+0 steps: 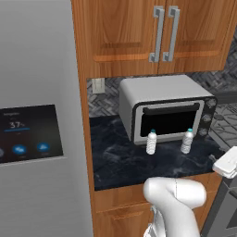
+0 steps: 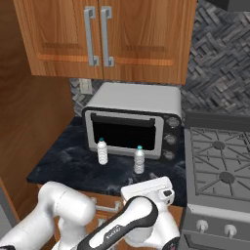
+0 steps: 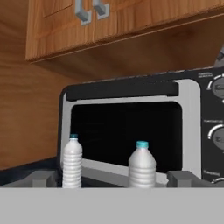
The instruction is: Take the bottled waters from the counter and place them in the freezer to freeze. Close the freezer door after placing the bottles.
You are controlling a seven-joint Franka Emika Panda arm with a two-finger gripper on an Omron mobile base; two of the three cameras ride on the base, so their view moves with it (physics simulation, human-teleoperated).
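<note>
Two bottled waters are seen upright on the dark marbled counter [image 1: 115, 162] at the middle of the left base view, just in front of a grey toaster oven [image 1: 166, 109]: the left bottle [image 1: 151, 142] and the right bottle [image 1: 187, 140], set apart from each other. In the hand view the gripper [image 3: 114, 180] is held low before them with its fingers [image 3: 40, 178] spread wide and nothing grasped. A grey fridge door with a dark touchscreen [image 1: 28, 134] is shown at the left of the left base view, and wooden cabinets [image 1: 157, 32] are seen across the top.

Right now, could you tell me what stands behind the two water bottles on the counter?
A silver toaster oven stands right behind both bottled waters on the counter. Its dark glass door hides the inside, and the oven covers the backsplash behind it.
</note>
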